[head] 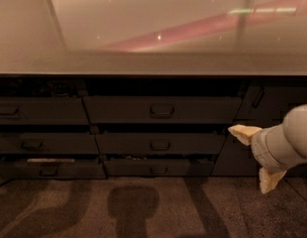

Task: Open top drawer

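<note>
A: Where's the wide, matte grey-brown top drawer (119, 110)?
B: Centre, beneath the glossy beige countertop (143, 63), its rounded loop handle (162, 110) untouched. The cream two-finger gripper (249, 158) hangs at its right, fingers (245, 132) spread, empty.

The light is dim and warm amber. The glossy surface (25, 43) carries a broad pale glare, a pink streak and small reflected points. The top drawer (203, 110) sits in deep shade. Soft shadows fall across the floor (133, 207). At lower right the gripper (248, 159), jaws apart, is the brightest thing.
</note>
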{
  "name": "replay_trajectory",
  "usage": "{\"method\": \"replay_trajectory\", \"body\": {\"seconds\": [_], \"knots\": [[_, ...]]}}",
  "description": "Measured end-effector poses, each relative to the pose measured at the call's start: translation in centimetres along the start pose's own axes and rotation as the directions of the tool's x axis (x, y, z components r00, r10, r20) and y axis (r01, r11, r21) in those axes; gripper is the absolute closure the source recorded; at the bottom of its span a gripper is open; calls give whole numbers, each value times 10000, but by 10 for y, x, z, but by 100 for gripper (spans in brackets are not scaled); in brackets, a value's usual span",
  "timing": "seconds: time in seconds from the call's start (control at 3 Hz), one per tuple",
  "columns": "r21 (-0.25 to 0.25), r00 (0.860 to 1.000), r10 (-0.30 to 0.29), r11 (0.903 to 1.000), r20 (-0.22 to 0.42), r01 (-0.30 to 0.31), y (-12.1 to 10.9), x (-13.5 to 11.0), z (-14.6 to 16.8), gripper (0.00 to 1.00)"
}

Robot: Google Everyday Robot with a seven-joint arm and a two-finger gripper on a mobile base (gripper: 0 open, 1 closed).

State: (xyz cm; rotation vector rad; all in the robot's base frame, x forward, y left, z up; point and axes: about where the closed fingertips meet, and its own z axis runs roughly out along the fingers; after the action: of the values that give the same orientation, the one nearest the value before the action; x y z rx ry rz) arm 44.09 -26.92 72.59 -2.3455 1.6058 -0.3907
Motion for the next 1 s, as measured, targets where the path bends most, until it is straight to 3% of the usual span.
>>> {"method": "replay_trajectory", "body": {"seconds": [0.33, 0.67, 1.0], "knots": [[832, 9911, -264, 9958, -1303, 374, 28, -2, -21, 0], [1557, 9750, -111, 9867, -2218, 467, 52, 1, -15, 0], [2261, 9717, -119, 9718, -2361, 668, 36, 2, -18, 0]]}}
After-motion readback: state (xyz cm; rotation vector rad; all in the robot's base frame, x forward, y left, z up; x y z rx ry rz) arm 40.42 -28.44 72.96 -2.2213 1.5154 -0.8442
